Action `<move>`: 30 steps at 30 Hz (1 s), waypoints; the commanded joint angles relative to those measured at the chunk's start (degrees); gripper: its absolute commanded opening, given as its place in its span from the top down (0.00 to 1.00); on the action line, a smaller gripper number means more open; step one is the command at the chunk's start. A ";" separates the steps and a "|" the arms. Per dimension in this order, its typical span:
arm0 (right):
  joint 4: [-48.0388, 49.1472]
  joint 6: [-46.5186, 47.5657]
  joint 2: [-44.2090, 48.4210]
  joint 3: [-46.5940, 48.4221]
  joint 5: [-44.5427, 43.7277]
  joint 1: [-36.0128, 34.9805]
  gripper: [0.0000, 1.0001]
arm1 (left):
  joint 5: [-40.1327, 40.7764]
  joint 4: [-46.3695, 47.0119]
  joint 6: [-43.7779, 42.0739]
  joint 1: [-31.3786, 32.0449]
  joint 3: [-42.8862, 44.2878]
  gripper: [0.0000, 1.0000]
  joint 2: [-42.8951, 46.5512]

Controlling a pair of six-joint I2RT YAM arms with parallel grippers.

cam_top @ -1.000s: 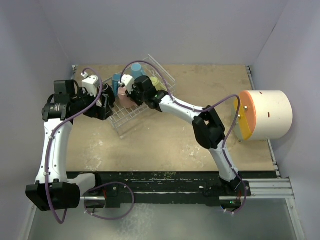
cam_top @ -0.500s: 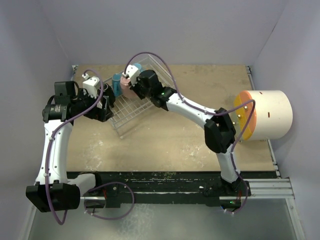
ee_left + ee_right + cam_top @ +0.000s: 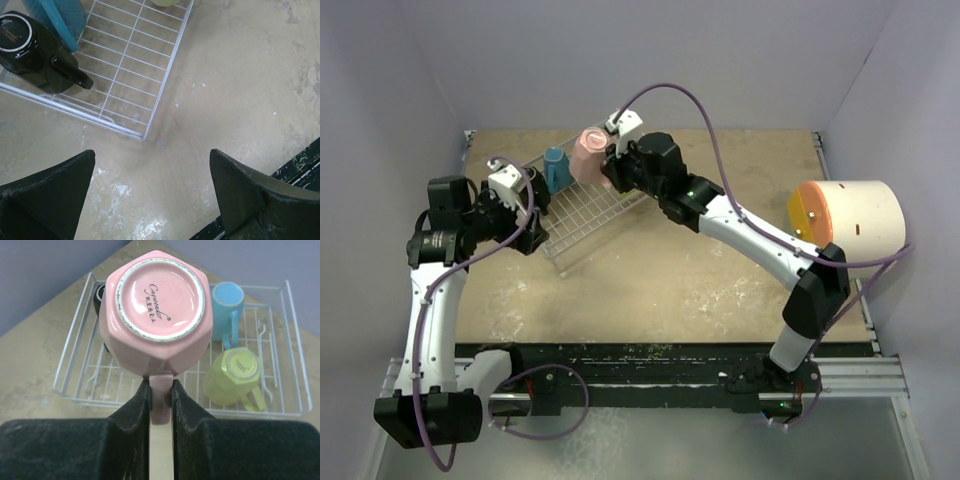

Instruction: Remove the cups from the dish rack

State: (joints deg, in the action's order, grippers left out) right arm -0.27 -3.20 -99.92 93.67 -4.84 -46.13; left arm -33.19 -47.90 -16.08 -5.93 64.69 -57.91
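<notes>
1. Right wrist view: my right gripper [image 3: 161, 390] is clenched on the handle of the pink mug [image 3: 157, 315], over the dish rack [image 3: 80, 365].
2. My left gripper [image 3: 151, 160] is released and empty, over the table [image 3: 225, 75].
3. The black mug [image 3: 35, 52] lies inside the rack.

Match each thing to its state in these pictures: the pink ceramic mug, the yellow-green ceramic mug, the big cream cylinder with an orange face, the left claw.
1. pink ceramic mug
2. yellow-green ceramic mug
3. big cream cylinder with an orange face
4. left claw

a. open, empty
b. resting in the white wire dish rack
c. at the right side of the table
d. handle gripped by the right claw

Pairs: 1-d, 2-b, 3-c, 4-a
</notes>
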 commanded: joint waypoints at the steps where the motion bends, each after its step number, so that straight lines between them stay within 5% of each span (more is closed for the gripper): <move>1: 2.49 -9.47 7.83 -2.15 2.63 -0.07 1.00 | -4.94 5.61 -5.10 0.05 -2.02 0.01 2.06; 12: -5.39 -22.17 13.34 -3.71 10.18 -0.17 1.00 | -14.67 15.90 -14.05 0.05 -10.44 0.01 13.92; 25: -0.73 -36.56 19.23 -11.10 18.60 -0.09 1.00 | -22.56 13.45 -30.27 0.05 -10.79 0.01 19.66; 30: 1.53 -43.11 19.43 -12.56 23.22 -0.10 1.00 | -26.67 19.69 -33.53 0.05 -13.04 0.01 22.00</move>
State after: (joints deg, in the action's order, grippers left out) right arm -9.69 -38.89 -83.20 80.90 12.56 -46.13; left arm -54.06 -34.33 -44.16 -5.93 52.86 -37.82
